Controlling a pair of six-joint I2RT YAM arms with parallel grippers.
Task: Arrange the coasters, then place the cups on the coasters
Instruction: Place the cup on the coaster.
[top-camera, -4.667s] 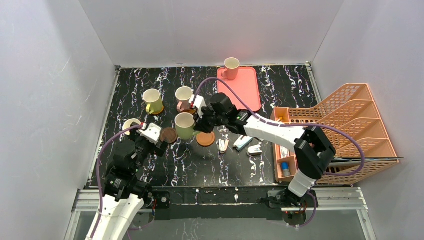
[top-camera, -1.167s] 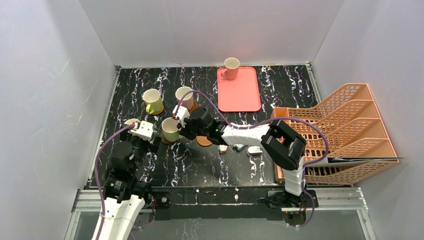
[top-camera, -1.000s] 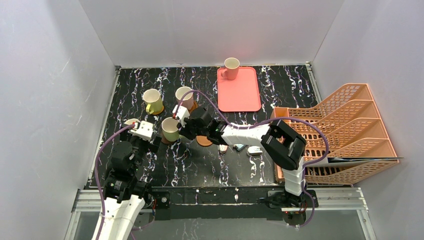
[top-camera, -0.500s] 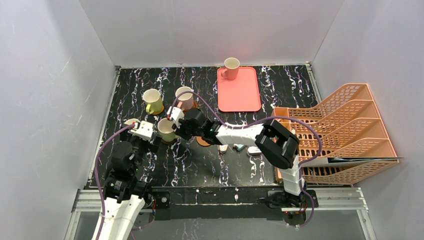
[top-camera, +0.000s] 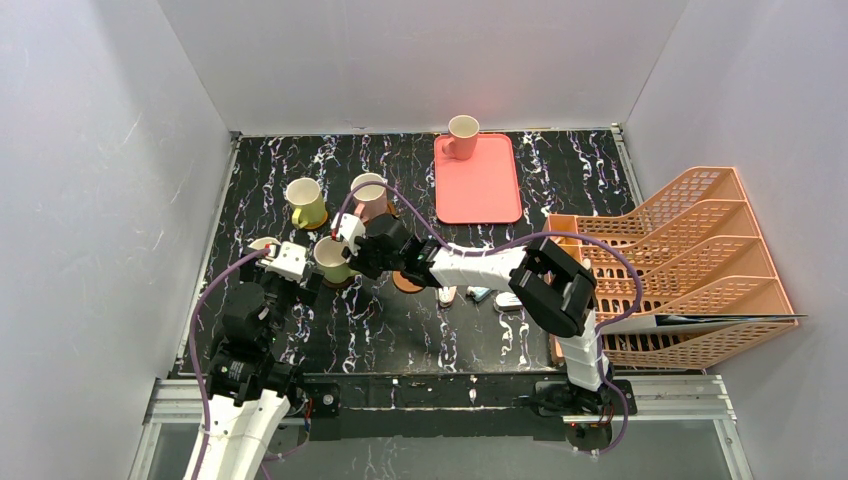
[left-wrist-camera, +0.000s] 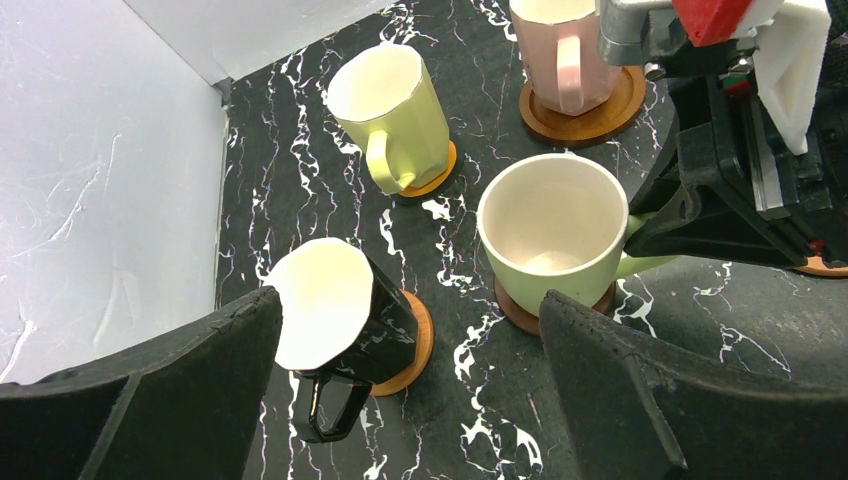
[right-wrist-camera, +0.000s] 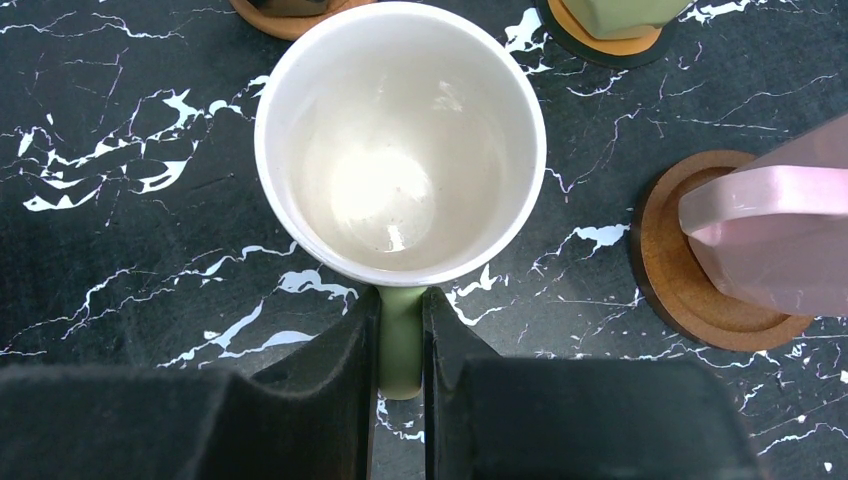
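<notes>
A green cup (top-camera: 332, 256) (left-wrist-camera: 550, 228) sits on or just over a dark brown coaster (left-wrist-camera: 518, 306); contact is unclear. My right gripper (top-camera: 353, 258) (right-wrist-camera: 401, 322) is shut on its green handle (right-wrist-camera: 402, 345). A dark cup (left-wrist-camera: 340, 318) stands on an orange coaster (left-wrist-camera: 418, 338), a yellow cup (top-camera: 305, 201) and a pink cup (top-camera: 370, 194) each on their own coaster. Another pink cup (top-camera: 462, 135) stands on the pink tray (top-camera: 480, 190). One bare coaster (top-camera: 405, 283) lies under the right arm. My left gripper (top-camera: 297, 287) (left-wrist-camera: 408, 330) is open and empty, near the dark cup.
Small staplers (top-camera: 508, 300) lie right of the bare coaster. An orange file rack (top-camera: 690, 255) fills the right side. White walls close in on the left, back and right. The pink cup's coaster (right-wrist-camera: 690, 285) lies close right of the held cup.
The right arm has carried the green cup left, from beside the bare coaster onto the dark brown one. The left gripper pulled back earlier and has stayed still, open.
</notes>
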